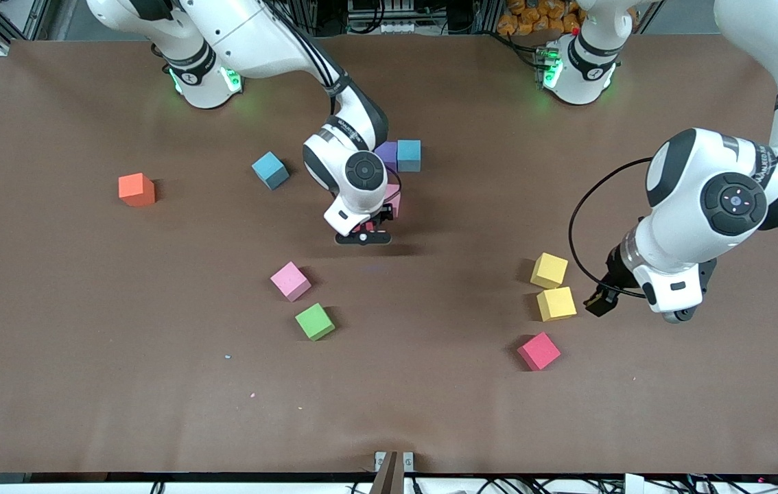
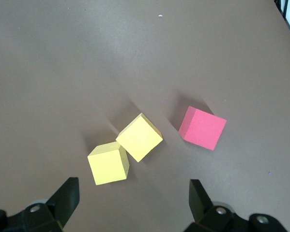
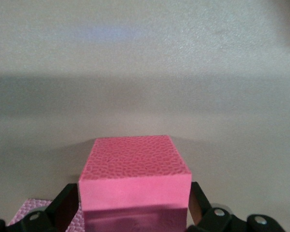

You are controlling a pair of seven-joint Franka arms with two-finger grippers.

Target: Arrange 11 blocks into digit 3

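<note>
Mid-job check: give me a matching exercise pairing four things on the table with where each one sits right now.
Things:
1. orange block
2. green block
3. left end effector
4. right end effector

Places:
A. beside the two yellow blocks, open
B. alone toward the right arm's end of the table
C. around a pink block by the purple block
D. just nearer the front camera than a loose pink block

Pairs: 1-B, 2-D, 3-A, 4-C
</note>
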